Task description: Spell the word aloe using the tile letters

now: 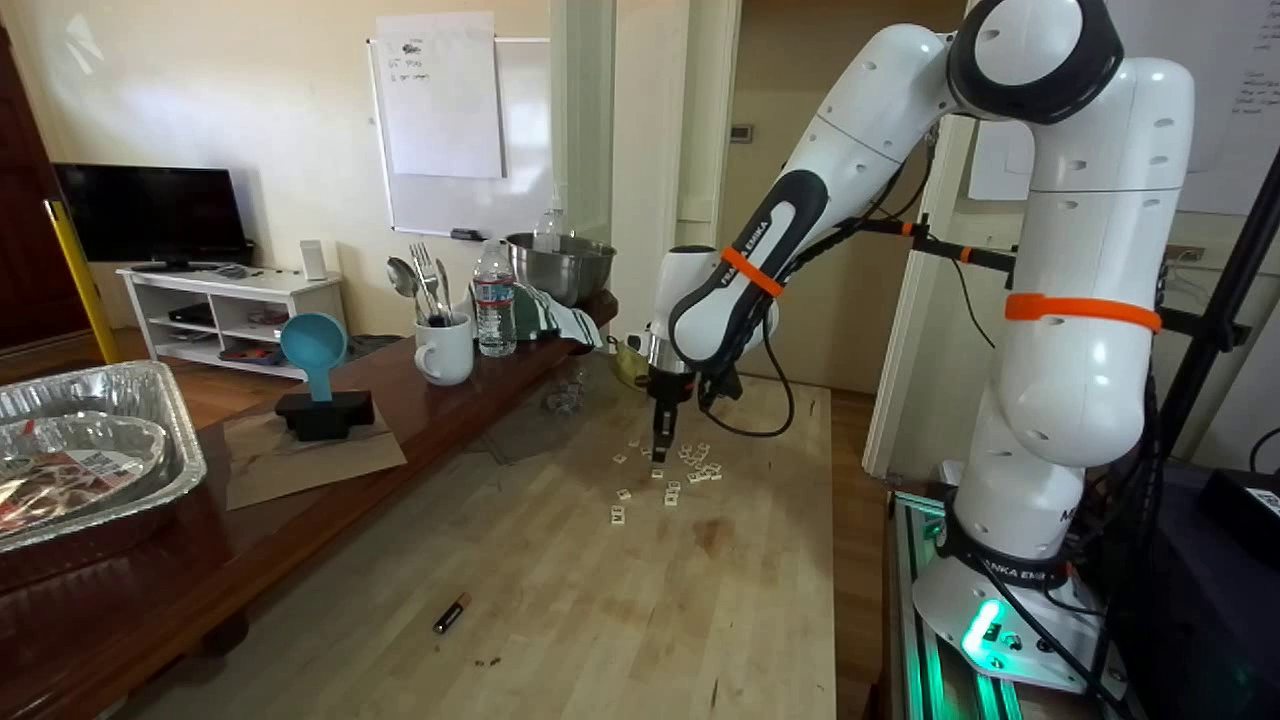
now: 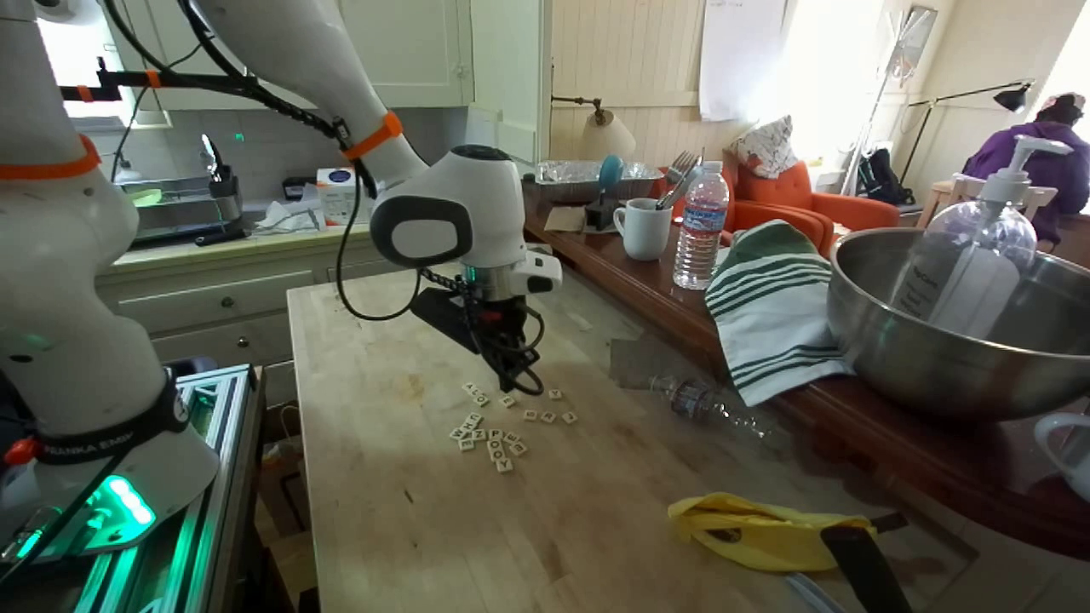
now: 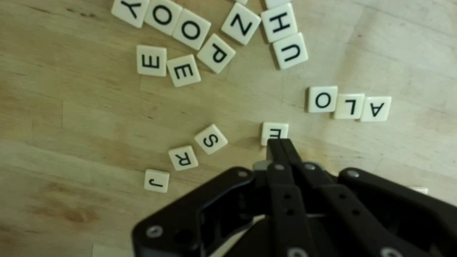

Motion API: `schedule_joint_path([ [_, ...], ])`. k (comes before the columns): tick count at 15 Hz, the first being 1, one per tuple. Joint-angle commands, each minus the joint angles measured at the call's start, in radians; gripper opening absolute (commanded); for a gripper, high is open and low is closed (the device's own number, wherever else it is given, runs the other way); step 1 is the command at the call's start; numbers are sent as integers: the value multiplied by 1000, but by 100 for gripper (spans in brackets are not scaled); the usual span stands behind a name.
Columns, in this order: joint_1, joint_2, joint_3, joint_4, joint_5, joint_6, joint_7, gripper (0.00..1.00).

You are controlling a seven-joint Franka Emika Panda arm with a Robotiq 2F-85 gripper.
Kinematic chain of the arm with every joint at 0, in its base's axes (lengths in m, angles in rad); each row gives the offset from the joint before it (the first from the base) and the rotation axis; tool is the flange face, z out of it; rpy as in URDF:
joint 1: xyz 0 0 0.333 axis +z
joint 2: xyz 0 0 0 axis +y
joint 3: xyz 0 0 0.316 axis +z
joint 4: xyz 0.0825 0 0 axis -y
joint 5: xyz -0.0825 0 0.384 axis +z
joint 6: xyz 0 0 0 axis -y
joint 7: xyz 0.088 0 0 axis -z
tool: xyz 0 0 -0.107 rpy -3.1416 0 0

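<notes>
ALO tiles lined up, E tile to go

Gripper is pressed together, nothing pinched, tip hiding part of that E tile on the counter. I'd nudge it slowly to the O tile so the row doesn't skew.

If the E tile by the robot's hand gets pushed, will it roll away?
It will probably slide, not roll: the E tile is square and looks flat on the table. It's likely light, since it's much smaller than the hand. Its straight edges suggest it's stiff, so it shouldn't bend.
</notes>
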Motion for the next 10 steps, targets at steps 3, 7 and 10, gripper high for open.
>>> schedule_joint_path([
  [3, 5, 1, -3, -15, 2, 85, -11, 0],
  [7, -1, 38, 10, -9, 14, 138, -26, 0],
  [10, -9, 60, 24, -9, 16, 149, -30, 0],
])
